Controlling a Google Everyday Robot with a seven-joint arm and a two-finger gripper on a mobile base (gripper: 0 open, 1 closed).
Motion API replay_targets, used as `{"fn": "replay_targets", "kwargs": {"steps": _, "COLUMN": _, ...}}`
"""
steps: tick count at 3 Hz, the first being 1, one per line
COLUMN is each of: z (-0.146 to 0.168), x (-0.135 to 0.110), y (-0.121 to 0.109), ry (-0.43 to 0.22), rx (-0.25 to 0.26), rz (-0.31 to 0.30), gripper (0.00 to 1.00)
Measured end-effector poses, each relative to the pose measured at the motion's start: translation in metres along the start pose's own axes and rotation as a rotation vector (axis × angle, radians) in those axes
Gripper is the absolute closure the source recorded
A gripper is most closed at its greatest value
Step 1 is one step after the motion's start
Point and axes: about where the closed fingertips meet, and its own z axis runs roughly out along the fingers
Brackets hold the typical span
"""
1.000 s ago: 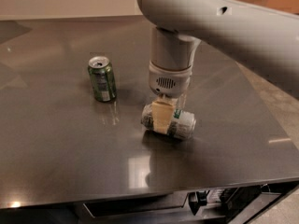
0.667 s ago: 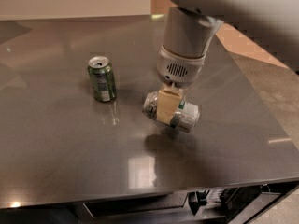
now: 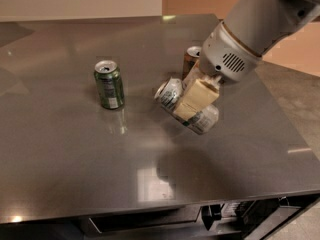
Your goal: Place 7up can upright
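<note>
The gripper (image 3: 196, 100) is pinching the tilted 7up can (image 3: 169, 93) above the table (image 3: 75, 149), a green can (image 3: 109, 85) standing left of it, a brown can (image 3: 191, 59) behind.

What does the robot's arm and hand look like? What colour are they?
The arm is a fat, smooth, pale grey tube with a thin tan ring and a patch of little vent slots near the wrist. Its gripper, over the grey metal table at the silver-white 7up can, has blocky cream fingers. No cables show.

Dark green can (image 3: 109, 85) is stood upright left of table (image 3: 75, 159) centre. Brown-orange can (image 3: 191, 59) is part-hidden behind gripper (image 3: 199, 98), nearer far edge.
</note>
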Motion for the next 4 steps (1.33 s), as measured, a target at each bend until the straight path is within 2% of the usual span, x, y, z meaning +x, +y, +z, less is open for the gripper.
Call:
{"fn": "replay_targets", "kwargs": {"steps": 1, "z": -0.007, "x": -0.001, "y": 0.009, "ry": -0.186, "rx": -0.021, "rz": -0.045, "gripper": 1.0}}
{"fn": "replay_targets", "kwargs": {"steps": 3, "z": -0.004, "x": 0.003, "y": 0.027, "ry": -0.544, "rx": -0.099, "rz": -0.134, "gripper": 1.0}}
{"fn": "replay_targets", "kwargs": {"steps": 4, "z": 0.002, "x": 0.008, "y": 0.033, "ry": -0.669, "rx": -0.145, "rz": -0.174, "gripper": 1.0}}
